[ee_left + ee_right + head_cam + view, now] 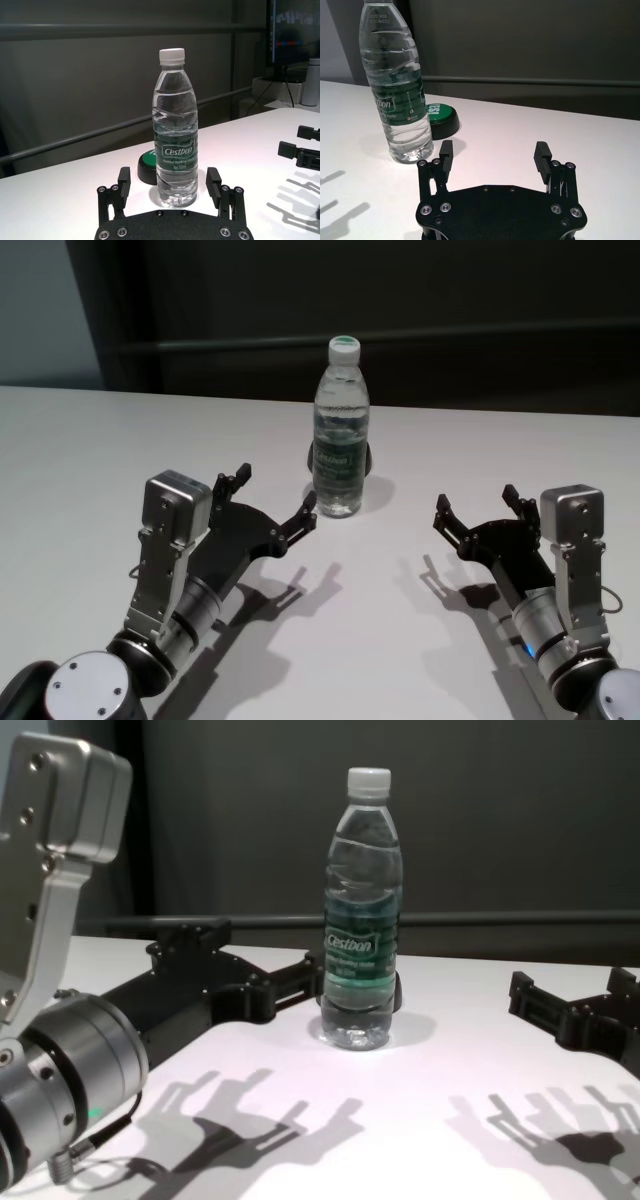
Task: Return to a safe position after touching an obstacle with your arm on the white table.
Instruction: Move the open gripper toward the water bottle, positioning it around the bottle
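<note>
The obstacle, a clear water bottle (340, 430) with a white cap and a green Cestbon label, stands upright at the middle back of the white table (100, 460). My left gripper (277, 488) is open just left of the bottle's base. Its inner fingertip (312, 970) is at the bottle's side; I cannot tell whether they touch. In the left wrist view the bottle (175, 125) stands just beyond the gap between the fingers (124, 179). My right gripper (476, 498) hangs open over the table, well right of the bottle, holding nothing.
A round black-and-green button (440, 117) lies on the table right behind the bottle. The table's far edge meets a dark wall with a horizontal rail (520, 918). A white flask (312, 82) and a monitor stand off beyond the table.
</note>
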